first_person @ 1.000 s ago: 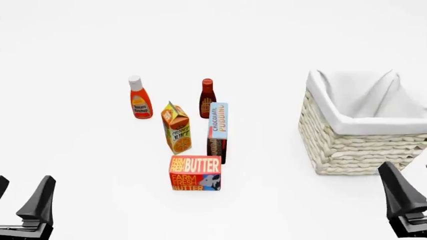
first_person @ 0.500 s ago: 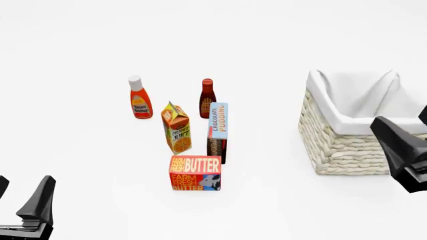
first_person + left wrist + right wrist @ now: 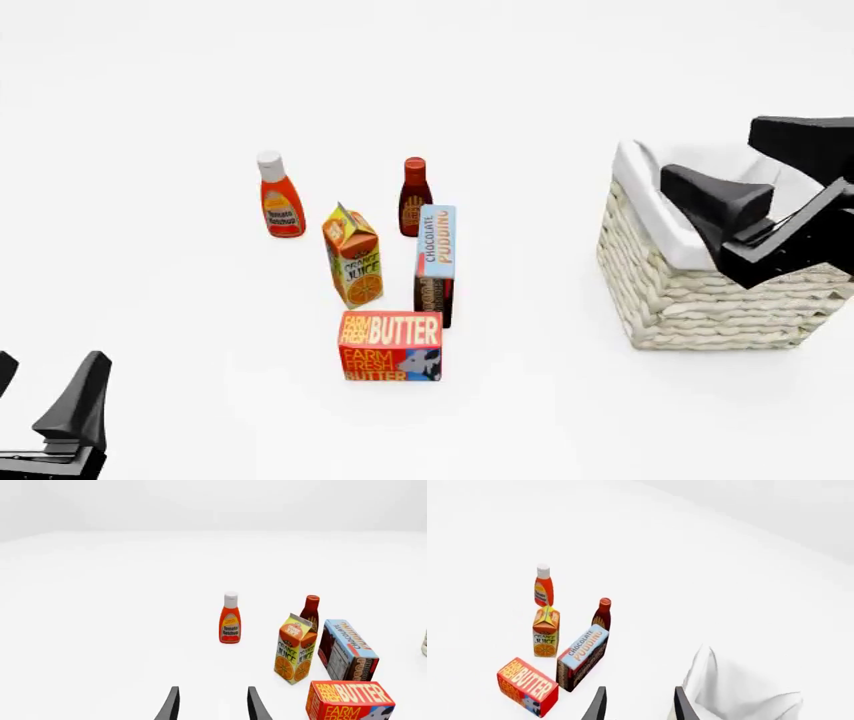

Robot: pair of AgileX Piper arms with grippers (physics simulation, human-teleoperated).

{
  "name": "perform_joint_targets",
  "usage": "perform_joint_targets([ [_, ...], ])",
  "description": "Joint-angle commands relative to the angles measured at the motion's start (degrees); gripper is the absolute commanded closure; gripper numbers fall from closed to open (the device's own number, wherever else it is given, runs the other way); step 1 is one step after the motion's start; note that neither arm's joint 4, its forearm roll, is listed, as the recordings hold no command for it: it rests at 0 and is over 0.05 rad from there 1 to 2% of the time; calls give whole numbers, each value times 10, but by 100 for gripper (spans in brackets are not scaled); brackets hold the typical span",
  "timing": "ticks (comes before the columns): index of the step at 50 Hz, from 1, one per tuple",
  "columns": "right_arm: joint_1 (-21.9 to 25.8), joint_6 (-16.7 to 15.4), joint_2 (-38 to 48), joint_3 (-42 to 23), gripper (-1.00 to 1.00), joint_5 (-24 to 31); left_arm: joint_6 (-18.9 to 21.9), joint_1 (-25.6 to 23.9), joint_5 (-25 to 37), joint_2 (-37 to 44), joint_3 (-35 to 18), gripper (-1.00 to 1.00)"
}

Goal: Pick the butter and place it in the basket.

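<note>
The butter (image 3: 390, 345), a squat red-and-orange box, stands on the white table nearest me, in front of the other groceries. It also shows in the left wrist view (image 3: 350, 700) and the right wrist view (image 3: 527, 686). The basket (image 3: 694, 300), cream wicker with white cloth lining, stands at the right; its cloth shows in the right wrist view (image 3: 727, 690). My left gripper (image 3: 40, 390) is open and empty at the near left, well left of the butter. My right gripper (image 3: 714, 160) is open and empty, raised over the basket's near-left part, far right of the butter.
Behind the butter stand a chocolate pudding box (image 3: 437, 260) and an orange juice carton (image 3: 354, 255). Farther back are a dark sauce bottle (image 3: 415, 195) and a tomato ketchup bottle (image 3: 279, 195). The pudding box stands close behind the butter's right part.
My right gripper has risen from the near right edge and moved up and left to above the basket. The left gripper and all the groceries have not moved.
</note>
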Motion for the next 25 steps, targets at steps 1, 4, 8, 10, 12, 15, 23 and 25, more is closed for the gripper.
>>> perform_joint_targets([
  [1, 34, -55, 69, -53, -100, 28, 0, 0, 0, 0, 0, -100],
  [4, 54, -79, 93, -76, -100, 45, 0, 0, 0, 0, 0, -100],
  [8, 61, -111, 115, -83, -100, 55, 0, 0, 0, 0, 0, -100],
  [10, 72, -117, 130, -91, -100, 63, 0, 0, 0, 0, 0, -100],
  [12, 68, -128, 132, -98, -100, 66, 0, 0, 0, 0, 0, -100],
  [15, 79, -127, 143, -114, -100, 76, 0, 0, 0, 0, 0, -100],
  [23, 120, -123, 180, -139, -100, 100, 0, 0, 0, 0, 0, -100],
  [25, 119, -132, 185, -141, -100, 100, 0, 0, 0, 0, 0, -100],
])
